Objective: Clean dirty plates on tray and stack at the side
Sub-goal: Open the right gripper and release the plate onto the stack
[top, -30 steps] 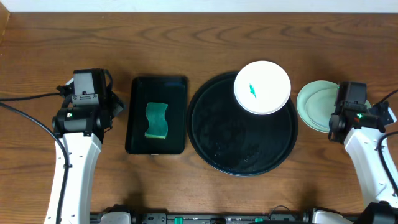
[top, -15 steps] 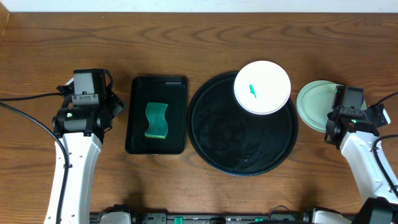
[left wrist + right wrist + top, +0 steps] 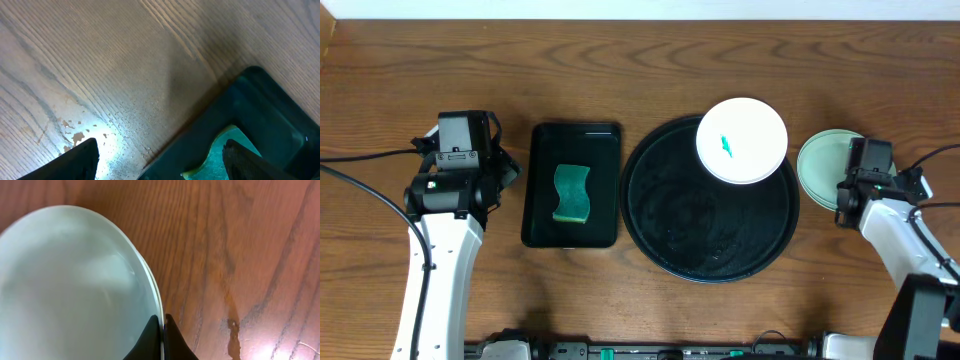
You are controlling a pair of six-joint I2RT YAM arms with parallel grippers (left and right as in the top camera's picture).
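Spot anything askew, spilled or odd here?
One thing: the white plate, green smear at centre, overhangs the upper-right rim of the round tray rather than lying fully inside. The mint plates beside the tray are stacked with rims slightly offset. No breakage shows.

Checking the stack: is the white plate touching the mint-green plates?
Apart. The overhead view shows a clear gap between the white plate and the mint-green plates.

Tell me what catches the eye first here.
A white plate with a green smear sits at the upper right edge of the round black tray. Right of it lies a stack of pale mint-green plates, the shut right gripper at its rim. A green sponge lies in the rectangular tray.
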